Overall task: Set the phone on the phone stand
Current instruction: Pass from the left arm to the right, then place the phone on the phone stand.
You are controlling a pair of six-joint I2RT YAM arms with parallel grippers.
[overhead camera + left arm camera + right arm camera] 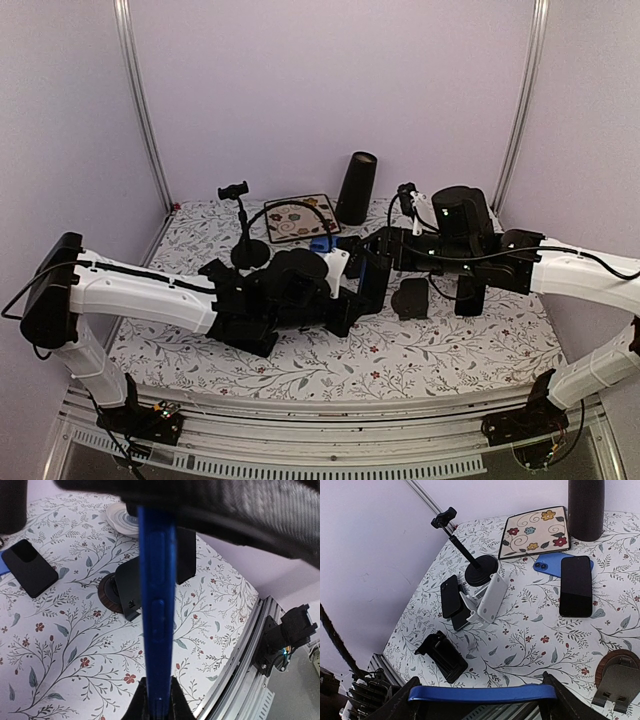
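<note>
Phone (156,605), blue-edged, hangs above the middle of the table (450,350), pinched edge-on between the closed fingers of the left gripper (157,700). From the right, the right gripper (482,702) meets it with one finger at each long side of the phone; whether those fingers press on it cannot be told.

Just to the right of the held handset and below it, the phone stand (129,587), a dark bracket on a round wooden base, sits on the floral cloth. Toward the far side a black phone (576,586) lies partly over a second blue phone (547,562), near a flowered plate (535,532) and a tall black cylinder (585,507). A gooseneck holder (470,562), a white stand (490,600) and a black clamp (442,655) occupy the left side.

The overhead view loses the held phone among the arms' dark wrists. The wrist cameras show its blue edge plainly.
</note>
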